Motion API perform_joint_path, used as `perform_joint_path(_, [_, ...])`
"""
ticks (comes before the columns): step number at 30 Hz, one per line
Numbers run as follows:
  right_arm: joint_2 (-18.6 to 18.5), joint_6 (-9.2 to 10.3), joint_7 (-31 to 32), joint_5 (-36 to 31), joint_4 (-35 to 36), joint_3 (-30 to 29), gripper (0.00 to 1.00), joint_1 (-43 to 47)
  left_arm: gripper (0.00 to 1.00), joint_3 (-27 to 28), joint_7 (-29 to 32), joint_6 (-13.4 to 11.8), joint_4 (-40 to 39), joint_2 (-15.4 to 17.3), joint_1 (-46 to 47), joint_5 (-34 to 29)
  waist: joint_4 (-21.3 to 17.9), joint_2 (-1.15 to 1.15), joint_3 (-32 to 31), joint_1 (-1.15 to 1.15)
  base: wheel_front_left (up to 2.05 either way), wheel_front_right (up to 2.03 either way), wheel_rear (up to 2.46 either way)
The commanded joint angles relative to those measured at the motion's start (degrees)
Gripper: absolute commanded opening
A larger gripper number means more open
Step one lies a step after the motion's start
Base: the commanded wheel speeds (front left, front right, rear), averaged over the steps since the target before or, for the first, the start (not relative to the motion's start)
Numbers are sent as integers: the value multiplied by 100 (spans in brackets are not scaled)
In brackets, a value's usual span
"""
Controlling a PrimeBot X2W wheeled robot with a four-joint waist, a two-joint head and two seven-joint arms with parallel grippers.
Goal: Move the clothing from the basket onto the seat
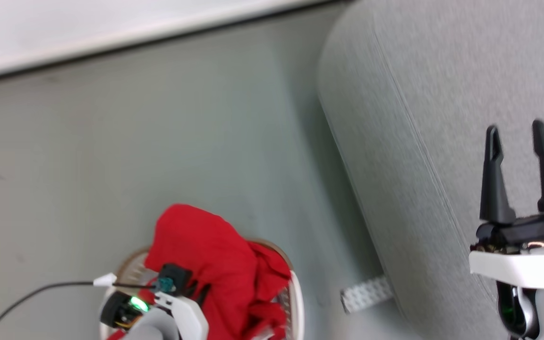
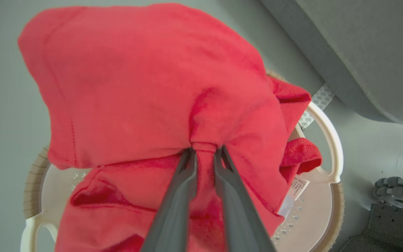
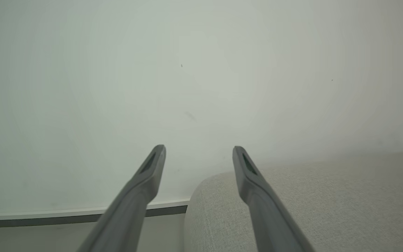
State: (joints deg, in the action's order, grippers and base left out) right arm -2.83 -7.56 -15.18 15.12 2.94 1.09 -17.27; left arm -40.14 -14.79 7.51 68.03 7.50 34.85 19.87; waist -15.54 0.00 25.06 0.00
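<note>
Down on the pale grey-green floor (image 1: 158, 141), the white perforated plastic basket with its light brown rounded rim (image 1: 132, 265) sits near the robot's left side. The bright red soft garment (image 1: 206, 255) is heaped up out of it, bulging past the far rim, with its lower folds in the basket. The head view gives that layout, but there the left fingers show only in part against the cloth, beside the pale wrist. The left wrist view takes you right to the grip: the left gripper (image 2: 205, 150) has its two long dark fingers drawn nearly together on a gathered fold of the red garment (image 2: 145, 87). The cloth drapes away on both sides over the basket (image 2: 329, 147), and a small white printed tag (image 2: 297, 187) hangs at its right edge. To the right of the basket, apart from it, stands the large grey woven-fabric upholstered seat with rounded edges (image 1: 442, 94), and a small white dotted block (image 1: 364, 293) pokes out at its foot. The right gripper (image 1: 517, 132) hangs over the seat with its fingers spread and nothing between them. The right wrist view confirms this, with the right gripper (image 3: 199, 150) parted against a plain white wall (image 3: 187, 70) and the seat's rounded corner (image 3: 327, 196) beneath. A thin black cable (image 1: 31, 293) trails left from the left wrist.
</note>
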Motion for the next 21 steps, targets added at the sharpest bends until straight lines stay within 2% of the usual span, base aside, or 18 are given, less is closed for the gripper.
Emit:
perform_joint_path(1, [-9,14,5,-65,-43,-4,100,99,0,32,-43,-9,-76,-21,-152,130,391,0,-529,0,0,0,0])
perform_joint_path(4, [-9,14,5,-135,-105,18,100,228,0,122,-43,-9,-529,-36,-330,212,616,0,-875,0,0,0,0])
perform_joint_path(11, [-8,14,5,-272,-263,146,100,553,0,590,-40,-13,-1884,158,-996,422,1109,0,-1581,0,0,0,0])
perform_joint_path(21, [-9,14,5,-230,-425,356,100,942,0,1300,-42,-55,-3656,247,-1804,539,1563,0,-2282,0,0,0,0])
